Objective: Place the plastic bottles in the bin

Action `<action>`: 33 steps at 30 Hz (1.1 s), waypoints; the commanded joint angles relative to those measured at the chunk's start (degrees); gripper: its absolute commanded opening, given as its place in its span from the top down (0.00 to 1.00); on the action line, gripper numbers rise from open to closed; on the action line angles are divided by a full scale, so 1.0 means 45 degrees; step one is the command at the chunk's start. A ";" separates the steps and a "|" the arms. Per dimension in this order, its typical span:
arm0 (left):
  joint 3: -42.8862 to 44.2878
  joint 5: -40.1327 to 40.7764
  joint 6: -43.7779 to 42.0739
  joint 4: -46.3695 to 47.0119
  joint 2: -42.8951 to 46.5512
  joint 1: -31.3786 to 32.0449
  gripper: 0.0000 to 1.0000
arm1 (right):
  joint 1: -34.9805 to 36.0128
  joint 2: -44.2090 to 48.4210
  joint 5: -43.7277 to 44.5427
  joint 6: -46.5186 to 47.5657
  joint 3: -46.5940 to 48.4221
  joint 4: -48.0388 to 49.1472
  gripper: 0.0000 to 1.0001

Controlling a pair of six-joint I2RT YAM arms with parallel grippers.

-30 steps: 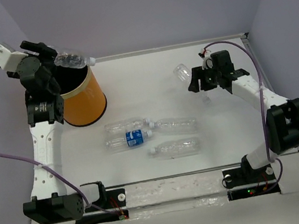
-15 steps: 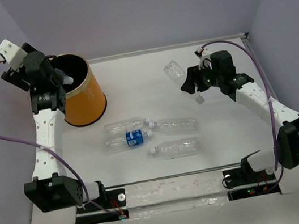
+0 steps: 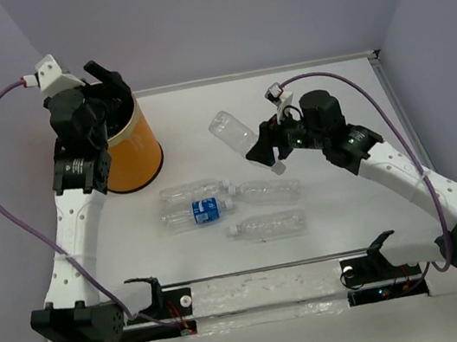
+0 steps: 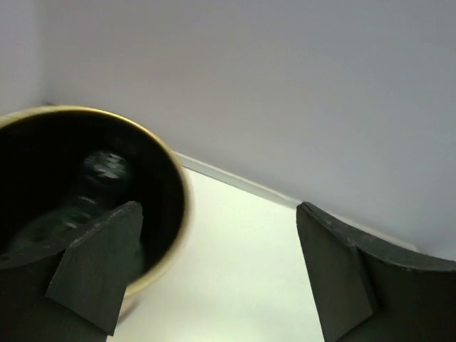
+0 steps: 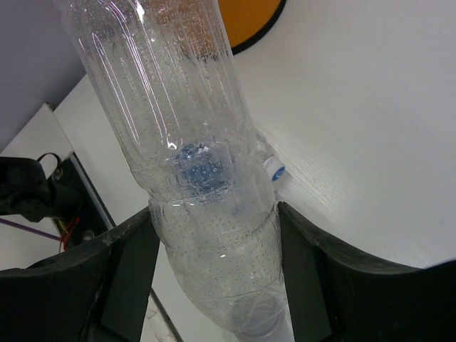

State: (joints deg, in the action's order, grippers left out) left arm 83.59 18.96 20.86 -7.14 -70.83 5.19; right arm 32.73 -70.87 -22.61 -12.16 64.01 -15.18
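Observation:
The orange bin (image 3: 134, 156) stands at the back left. My left gripper (image 3: 112, 89) hangs open over its rim, with nothing between the fingers. In the left wrist view a clear bottle (image 4: 91, 187) lies inside the orange bin, beside the open left gripper (image 4: 217, 242). My right gripper (image 3: 264, 146) is shut on a clear plastic bottle (image 3: 230, 129), held tilted above the middle of the table. In the right wrist view the right gripper (image 5: 214, 239) clamps that bottle (image 5: 203, 206) near its neck. Several more bottles lie on the table, one with a blue label (image 3: 206, 212).
The loose bottles lie in a cluster (image 3: 268, 226) in front of the bin, below the held bottle. A purple wall rises close behind the bin. The arm bases and a rail (image 3: 266, 289) run along the near table edge.
My left gripper has opened and its bottle has dropped into the bin. The right arm has carried its bottle leftward, from the right side towards the middle.

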 commanded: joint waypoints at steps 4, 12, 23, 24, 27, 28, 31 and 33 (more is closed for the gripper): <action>-0.3629 -0.9052 0.2763 0.0193 0.2863 0.2788 0.01 | 0.0479 -0.0129 -0.1108 -0.0792 0.0542 0.1810 0.62; -0.7716 -0.9916 0.5110 0.3869 0.3749 0.5056 0.01 | 0.0734 -0.0598 -0.1460 -0.1340 0.0522 0.2494 0.62; -0.7990 -0.8205 0.5404 0.6331 0.2340 0.6444 0.01 | 0.1223 -0.0716 -0.1557 -0.1691 0.0054 0.2768 0.62; -0.8009 -0.7889 0.5364 0.6332 0.2418 0.6444 0.01 | 0.1223 -0.0696 -0.1615 -0.1711 0.0015 0.2826 0.62; -0.8049 -0.6852 0.5286 0.6332 0.2614 0.6464 0.08 | 0.1223 -0.0657 -0.1830 -0.1906 -0.0142 0.3119 0.62; -0.8068 -0.6657 0.5266 0.6332 0.2614 0.6483 0.11 | 0.1223 -0.0638 -0.1985 -0.1964 -0.0142 0.3158 0.62; -0.8146 -0.5895 0.5150 0.6332 0.2595 0.6483 0.15 | 0.1223 -0.0677 -0.2221 -0.2062 -0.0181 0.3236 0.62; -0.8263 -0.5367 0.5130 0.6351 0.2673 0.6483 0.14 | 0.1223 -0.0580 -0.2222 -0.2082 -0.0317 0.3217 0.62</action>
State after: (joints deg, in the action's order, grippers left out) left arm 47.37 -12.05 44.84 16.86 -60.03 34.13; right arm 37.30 -74.67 -29.21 -20.67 63.61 -4.19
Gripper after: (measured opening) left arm 0.855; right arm 0.672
